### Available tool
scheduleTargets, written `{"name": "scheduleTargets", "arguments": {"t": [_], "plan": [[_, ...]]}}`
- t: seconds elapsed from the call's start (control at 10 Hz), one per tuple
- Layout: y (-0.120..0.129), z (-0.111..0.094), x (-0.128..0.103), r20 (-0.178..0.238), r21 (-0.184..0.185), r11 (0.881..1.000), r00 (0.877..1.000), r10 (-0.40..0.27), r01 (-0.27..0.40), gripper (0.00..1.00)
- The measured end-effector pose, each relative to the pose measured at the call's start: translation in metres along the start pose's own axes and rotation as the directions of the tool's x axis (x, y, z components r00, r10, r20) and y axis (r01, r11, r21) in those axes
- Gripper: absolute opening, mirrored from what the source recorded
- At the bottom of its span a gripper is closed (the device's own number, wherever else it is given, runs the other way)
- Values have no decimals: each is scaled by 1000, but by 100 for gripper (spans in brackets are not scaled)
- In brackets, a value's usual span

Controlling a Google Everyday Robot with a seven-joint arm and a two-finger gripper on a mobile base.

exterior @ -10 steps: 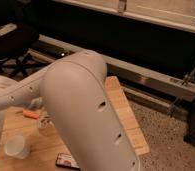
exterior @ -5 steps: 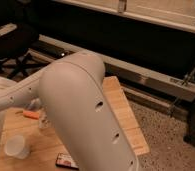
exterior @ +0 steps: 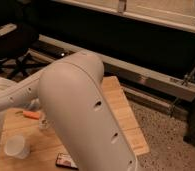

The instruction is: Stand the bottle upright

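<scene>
My own pale arm [exterior: 81, 110] fills the middle of the camera view, and its forearm [exterior: 11, 97] runs off to the left edge. The gripper is not visible; it lies past the left edge or behind the arm. The bottle [exterior: 43, 123] shows only as a small see-through shape on the wooden table [exterior: 122, 112], right against the arm's left edge. The arm hides most of it, so I cannot tell whether it stands or lies.
A white paper cup [exterior: 16, 147] stands at the table's front left. A small orange object [exterior: 31, 114] lies behind it. A dark flat item [exterior: 66, 161] sits at the front edge. An office chair [exterior: 11, 42] is at the back left, and a metal rail [exterior: 156, 80] runs behind the table.
</scene>
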Motion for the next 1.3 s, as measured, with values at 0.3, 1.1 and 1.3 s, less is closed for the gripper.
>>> {"name": "scheduleTargets", "arguments": {"t": [0.3,1.1,1.3], "plan": [[-5,0,-4,4,-4,1000,1000,-3,3,22],[-9,0,-3,-5,-1,1000,1000,-6,6,22],[-9,0,-3,-5,-1,1000,1000,-6,6,22]]}}
